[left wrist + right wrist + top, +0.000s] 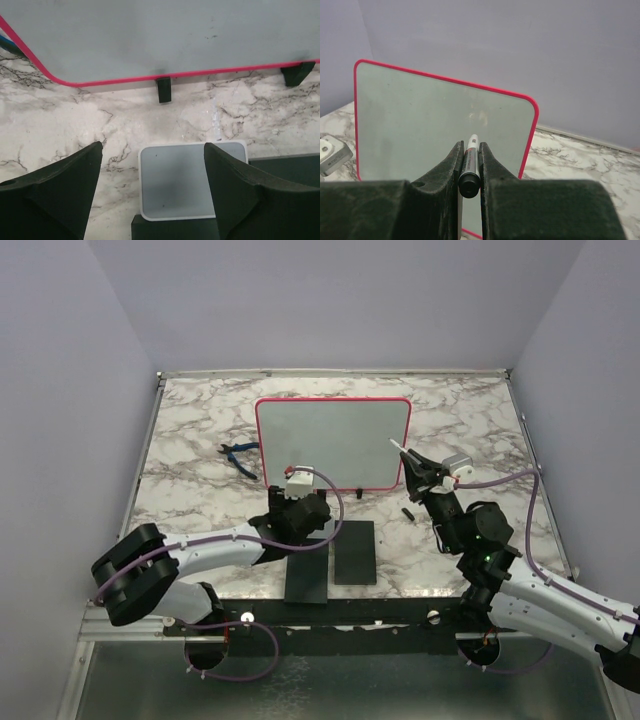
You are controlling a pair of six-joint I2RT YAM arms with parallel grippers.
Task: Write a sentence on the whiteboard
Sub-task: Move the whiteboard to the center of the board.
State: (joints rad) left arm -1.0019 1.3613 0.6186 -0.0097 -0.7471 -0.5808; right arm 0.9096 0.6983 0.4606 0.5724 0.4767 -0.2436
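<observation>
The whiteboard [332, 445] stands upright on small black feet, with a red-pink rim and a blank-looking face [420, 125]; the sentence does not show on it in any view. My right gripper [418, 472] is by the board's right edge, shut on a marker [471, 165] whose white end [403, 452] points at the board. My left gripper [152, 146] hovers open in front of the board's lower rim [150, 75]. Under it, untouched between the fingers, lies a small grey-white pad [180, 180].
Two black slabs [306, 575] [355, 552] lie in front of the board; the pad rests partly on one [175, 227]. Blue-handled pliers [240, 455] lie left of the board. A small black cap [408, 512] sits near the right arm.
</observation>
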